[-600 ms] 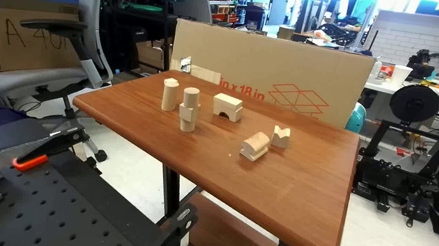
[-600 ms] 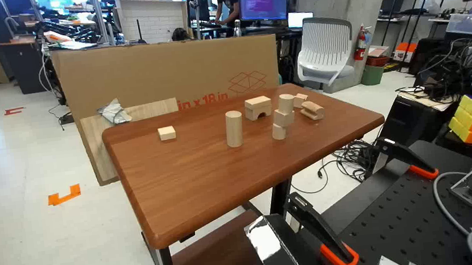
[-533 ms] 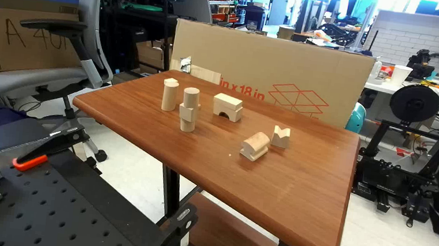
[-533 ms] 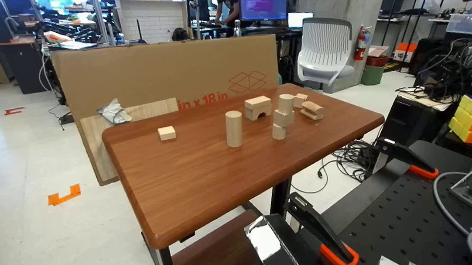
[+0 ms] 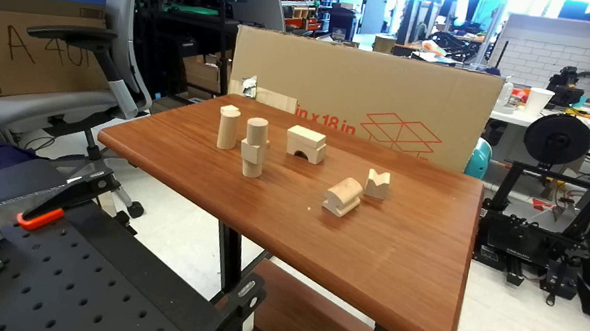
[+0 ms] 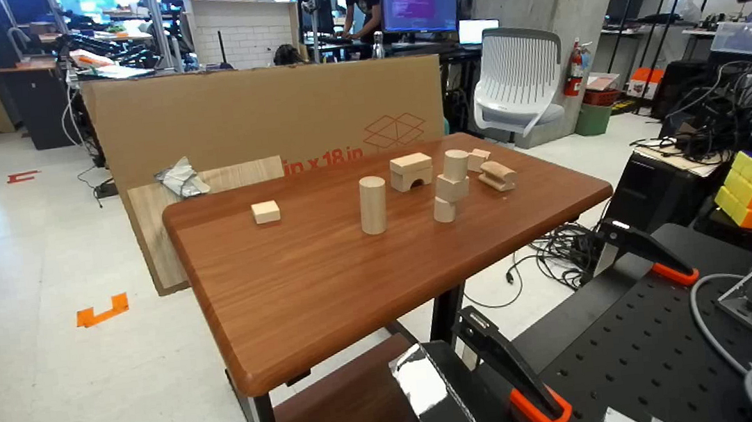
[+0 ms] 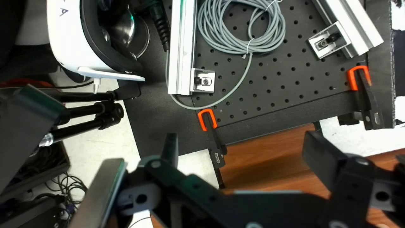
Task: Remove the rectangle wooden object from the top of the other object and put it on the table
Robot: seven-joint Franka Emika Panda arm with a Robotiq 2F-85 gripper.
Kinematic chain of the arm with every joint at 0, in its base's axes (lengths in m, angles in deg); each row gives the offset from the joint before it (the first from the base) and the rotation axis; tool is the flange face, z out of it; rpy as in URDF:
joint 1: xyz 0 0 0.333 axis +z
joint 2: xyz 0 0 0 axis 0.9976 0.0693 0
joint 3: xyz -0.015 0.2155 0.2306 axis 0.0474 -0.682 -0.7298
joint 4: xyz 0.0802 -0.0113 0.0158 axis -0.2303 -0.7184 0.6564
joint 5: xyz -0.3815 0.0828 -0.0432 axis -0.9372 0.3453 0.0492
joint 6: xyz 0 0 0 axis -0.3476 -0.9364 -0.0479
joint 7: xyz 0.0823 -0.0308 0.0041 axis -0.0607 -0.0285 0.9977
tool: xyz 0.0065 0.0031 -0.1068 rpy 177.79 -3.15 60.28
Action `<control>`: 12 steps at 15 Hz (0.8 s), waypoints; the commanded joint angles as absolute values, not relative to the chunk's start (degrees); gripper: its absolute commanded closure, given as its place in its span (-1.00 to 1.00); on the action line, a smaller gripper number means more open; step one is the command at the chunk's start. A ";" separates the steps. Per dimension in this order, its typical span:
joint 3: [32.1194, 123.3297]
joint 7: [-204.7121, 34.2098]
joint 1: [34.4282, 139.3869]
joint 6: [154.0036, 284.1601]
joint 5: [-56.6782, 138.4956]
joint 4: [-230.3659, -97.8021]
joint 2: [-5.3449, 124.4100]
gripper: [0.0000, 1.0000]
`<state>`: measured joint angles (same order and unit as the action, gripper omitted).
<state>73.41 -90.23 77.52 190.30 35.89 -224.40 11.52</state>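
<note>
Across the last moment nothing on the counter (image 5: 402,242) changes: in both exterior views everything on it keeps its place. That suggests the task is at its very start, with the removal not yet begun. The rectangle wooden object (image 5: 306,134) lies flat on top of the other object (image 5: 316,154), at about twelve o'clock on the counter in an exterior view. From there, a three-piece tower (image 5: 251,152) stands near at eight o'clock and a tall round peg (image 5: 228,132) at nine; both look easy to knock over if the approach swings in from that side.

In the wrist view the fingers (image 7: 322,155) stand spread wide, one at about seven o'clock and its partner at four, with nothing held between them. Behind them lies a black pegboard (image 7: 284,88) with orange-tipped clamps (image 7: 213,139), filling the view from twelve to two o'clock. The rectangle wooden object does not show there, so its exact bearing from the fingers cannot be told. Since the clamped edge faces the counter in both exterior views, it probably lies well apart from the fingers, somewhere toward six o'clock. A strip of reddish-brown wood (image 7: 269,155) shows past that edge; whether it is the counter or the lower shelf (image 5: 306,317) is unclear.

The next move likely calls for carrying the spread fingers out over the rectangle wooden object, then lowering them astride it without touching the other object.
</note>
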 commanded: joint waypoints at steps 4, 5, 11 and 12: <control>73.91 -90.46 78.29 190.13 35.59 -223.95 12.07 -1.00; 73.85 -90.75 78.41 190.90 35.85 -223.53 12.81 -1.00; 73.87 -91.22 79.49 199.96 38.33 -219.27 18.49 -1.00; 73.64 -91.59 79.68 201.40 38.44 -218.24 19.85 -1.00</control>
<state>73.42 -90.36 78.47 198.63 36.77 -222.56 14.70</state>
